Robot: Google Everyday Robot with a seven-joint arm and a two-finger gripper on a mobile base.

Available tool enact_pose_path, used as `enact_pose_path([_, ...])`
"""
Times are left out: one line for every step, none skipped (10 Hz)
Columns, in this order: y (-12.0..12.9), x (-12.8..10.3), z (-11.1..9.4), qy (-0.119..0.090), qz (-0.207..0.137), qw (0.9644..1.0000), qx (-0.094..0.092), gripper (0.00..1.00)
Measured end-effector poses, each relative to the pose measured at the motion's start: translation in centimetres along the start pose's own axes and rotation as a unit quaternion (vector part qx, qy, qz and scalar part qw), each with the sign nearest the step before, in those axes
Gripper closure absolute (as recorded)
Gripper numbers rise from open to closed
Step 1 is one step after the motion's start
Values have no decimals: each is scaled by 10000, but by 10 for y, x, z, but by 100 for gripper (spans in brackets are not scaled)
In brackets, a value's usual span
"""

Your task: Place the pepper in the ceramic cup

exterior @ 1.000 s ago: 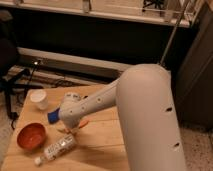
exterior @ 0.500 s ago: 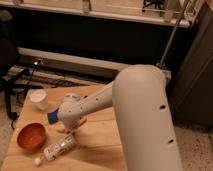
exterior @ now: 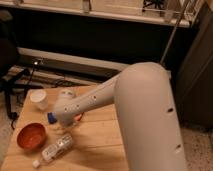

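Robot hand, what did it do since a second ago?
The gripper, low over the table beside the pepper, closed shut; whether it grips the pepper is hidden by the arm. The ceramic cup and red bowl stayed put; the bottle shifted slightly.

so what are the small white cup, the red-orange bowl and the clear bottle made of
Small white round cup: matte white, likely ceramic. Wide red-orange bowl: smooth, plastic or glazed, unclear. Clear bottle lying flat: see-through plastic, white cap. The gripper, shut, is low over the wooden table right of the bowl.
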Motion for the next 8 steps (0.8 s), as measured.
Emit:
enact_pose_path([12, 10, -20, 28, -65, 9998, -185, 100])
enact_pose_path([26, 25, -42, 115, -111, 9991, -382, 100])
enact_pose_path([46, 36, -63, 315, -84, 9975, -627, 100])
enact_pose_path([59, 41, -74, 489, -21, 9959, -763, 100])
enact_pose_path([80, 44, -85, 733, 83, 9929, -935, 100])
enact_pose_path([93, 46, -91, 899, 147, 9907, -1013, 100])
enact_pose_path([109, 47, -98, 1124, 234, 9871, -1113, 100])
enact_pose_path([123, 47, -106, 1337, 300, 9833, -1201, 100])
